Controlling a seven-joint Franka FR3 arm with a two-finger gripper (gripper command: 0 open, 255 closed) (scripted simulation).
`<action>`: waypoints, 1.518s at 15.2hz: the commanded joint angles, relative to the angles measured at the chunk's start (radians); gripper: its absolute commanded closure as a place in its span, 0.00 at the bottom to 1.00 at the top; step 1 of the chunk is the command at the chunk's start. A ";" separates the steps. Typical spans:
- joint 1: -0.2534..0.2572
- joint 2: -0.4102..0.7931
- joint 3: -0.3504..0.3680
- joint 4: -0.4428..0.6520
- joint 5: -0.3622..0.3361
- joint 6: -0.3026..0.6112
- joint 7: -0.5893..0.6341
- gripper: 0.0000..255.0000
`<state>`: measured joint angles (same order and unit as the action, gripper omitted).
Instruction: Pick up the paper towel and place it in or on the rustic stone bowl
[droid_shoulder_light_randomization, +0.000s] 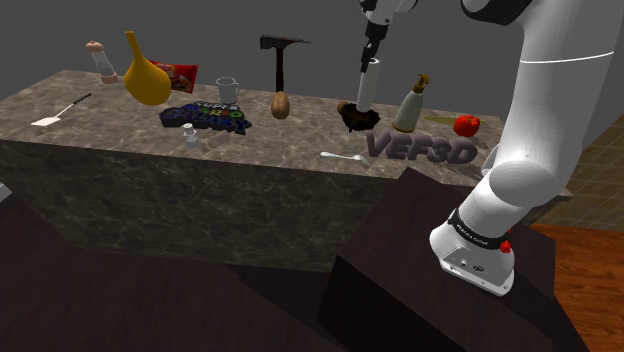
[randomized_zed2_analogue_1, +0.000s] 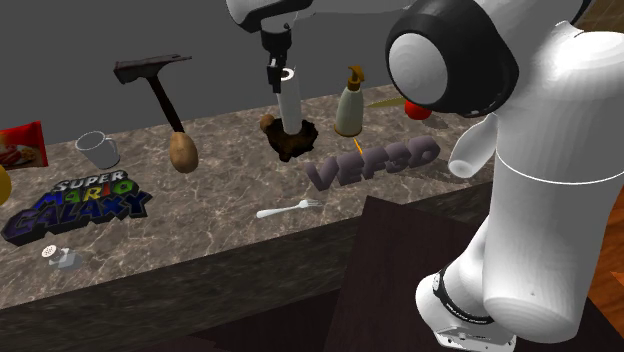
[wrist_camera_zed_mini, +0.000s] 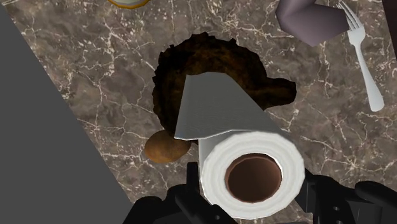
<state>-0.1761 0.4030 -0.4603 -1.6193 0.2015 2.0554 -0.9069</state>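
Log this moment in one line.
jaws: shut on paper towel | pose: upright, lower end in dark bowl | release: not yet

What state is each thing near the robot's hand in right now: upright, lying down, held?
White paper towel roll: upright, clasped by the tool, lower end inside the bowl.
Black two-finger tool: shut on the roll's upper end.
Dark brown rough bowl: right way up on the counter, holding the roll's foot.
Pale pump bottle: upright.
Whitish fork: lying flat.

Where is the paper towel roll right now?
In the shoulder view the paper towel roll stands upright in the gripper, right of centre, its lower end in the dark brown bowl, left of the pump bottle.
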 joint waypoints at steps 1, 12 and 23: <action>0.000 0.001 0.000 0.000 0.001 0.002 -0.001 1.00; 0.001 -0.012 -0.003 0.016 -0.007 -0.026 0.004 0.00; 0.004 -0.041 -0.011 0.069 -0.023 -0.105 0.015 0.00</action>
